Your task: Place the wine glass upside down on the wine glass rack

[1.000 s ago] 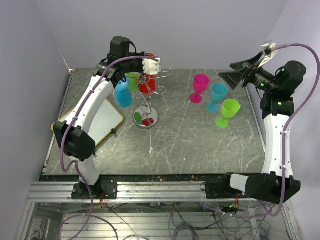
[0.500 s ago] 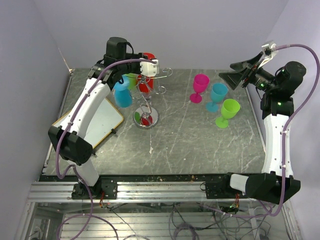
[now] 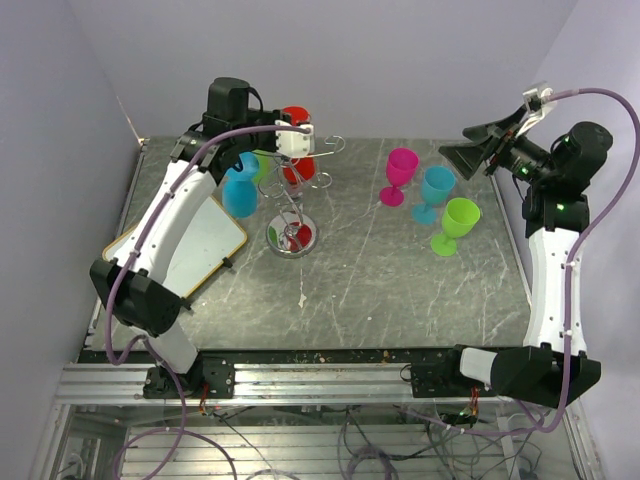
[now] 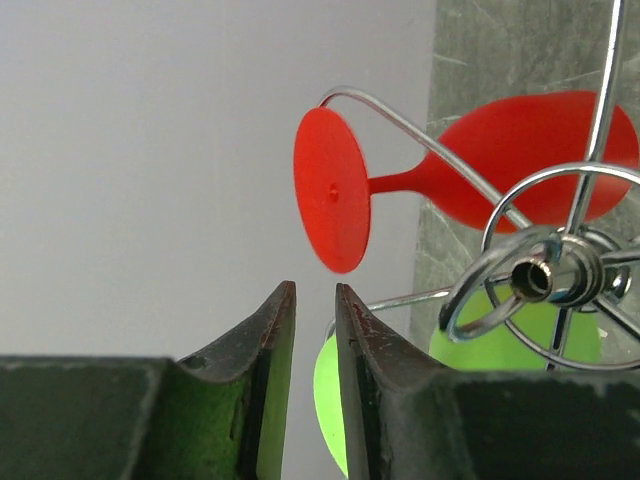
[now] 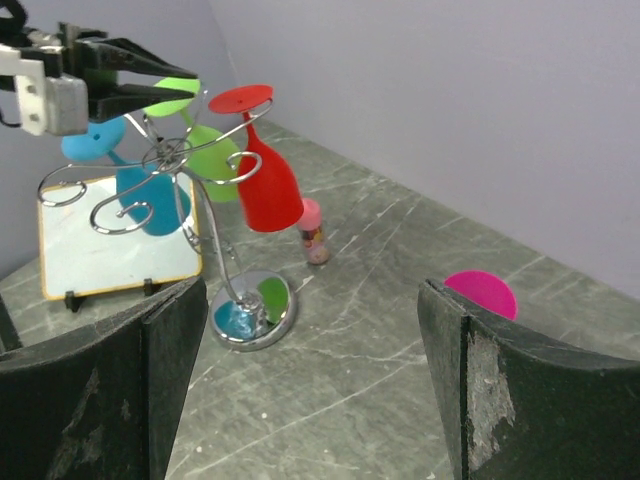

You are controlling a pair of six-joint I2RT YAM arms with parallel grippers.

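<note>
Inverted red plastic wine glass (image 5: 265,190) hung on silver wire wine glass rack (image 4: 530,278) by far-left corner of grey tabletop (image 3: 400,280); left gripper (image 4: 315,290) beside its foot, jaws barely parted, empty; right gripper (image 5: 310,300) wide, empty. Withdraw straight back, clear of wire arms.

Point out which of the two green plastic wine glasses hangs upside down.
The green glass on the silver wire rack, foot up beside the red plastic wine glass; the other green glass stands upright on the grey marbled table.
</note>
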